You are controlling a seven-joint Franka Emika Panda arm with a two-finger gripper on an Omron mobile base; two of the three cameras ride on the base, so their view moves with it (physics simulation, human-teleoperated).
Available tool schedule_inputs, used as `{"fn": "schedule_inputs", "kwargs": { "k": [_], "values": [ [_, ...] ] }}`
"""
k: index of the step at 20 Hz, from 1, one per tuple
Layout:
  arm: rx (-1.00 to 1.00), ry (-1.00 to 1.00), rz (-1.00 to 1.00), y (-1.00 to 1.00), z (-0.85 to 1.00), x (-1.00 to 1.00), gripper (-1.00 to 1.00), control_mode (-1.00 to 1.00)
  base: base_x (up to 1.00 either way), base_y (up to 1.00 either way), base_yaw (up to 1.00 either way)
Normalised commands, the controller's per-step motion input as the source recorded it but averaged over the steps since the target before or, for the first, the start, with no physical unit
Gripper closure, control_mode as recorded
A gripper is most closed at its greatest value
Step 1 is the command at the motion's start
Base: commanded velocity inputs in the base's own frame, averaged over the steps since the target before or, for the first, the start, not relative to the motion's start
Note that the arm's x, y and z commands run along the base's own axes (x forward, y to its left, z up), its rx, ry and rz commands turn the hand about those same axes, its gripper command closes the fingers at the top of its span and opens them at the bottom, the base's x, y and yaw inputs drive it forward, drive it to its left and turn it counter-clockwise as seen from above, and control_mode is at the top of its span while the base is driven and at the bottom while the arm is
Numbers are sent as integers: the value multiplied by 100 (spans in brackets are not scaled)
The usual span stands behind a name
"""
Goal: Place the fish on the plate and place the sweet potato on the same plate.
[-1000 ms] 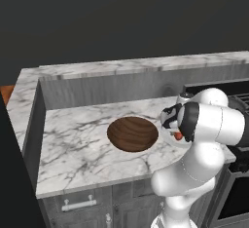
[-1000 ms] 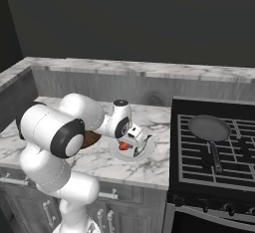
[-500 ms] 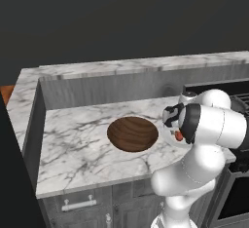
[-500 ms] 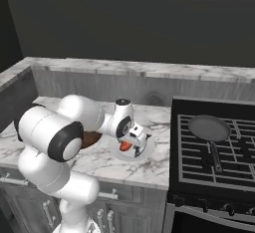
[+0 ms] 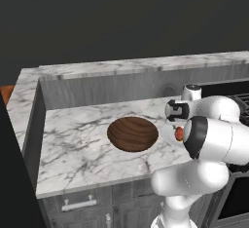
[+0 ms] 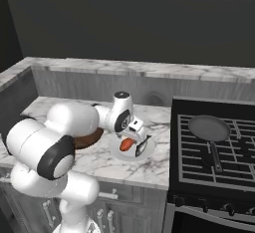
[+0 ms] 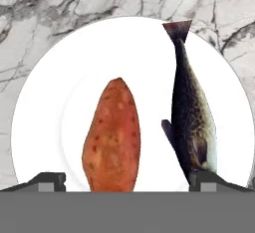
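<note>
1. The white arm folds forward from its base, its elbow bulked up near the cameras and its wrist bent so the hand points steeply down.
2. The gripper (image 6: pixel 134 138) has its jaws spread wide.
3. Nothing sits between the two dark fingertips (image 7: pixel 48 181); they grip nothing.

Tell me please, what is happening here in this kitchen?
A white robot arm holds its gripper just above the plate on the marble counter, beside the stove. The jaws are open. The sweet potato and the fish lie side by side on the plate, so both things look placed. A wooden bowl sits nearby.
</note>
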Motion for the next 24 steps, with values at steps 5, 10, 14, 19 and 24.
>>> {"fn": "schedule_inputs", "kwargs": {
  "k": [5, 10, 14, 19, 24],
  "values": [
    [0, -5, 0, 8, 45, -34, -100, -100, 0, 0, 0],
    [0, 0, 0, 12, 42, -51, -100, -100, 0, 0, 0],
    [0, 3, 0, 15, 39, -57, -100, -100, 0, 0, 0],
    [0, 2, 0, 17, 32, -61, -100, -100, 0, 0, 0],
    [0, -4, 4, 19, 22, -72, -100, -100, 0, 0, 0]
  ]
}}
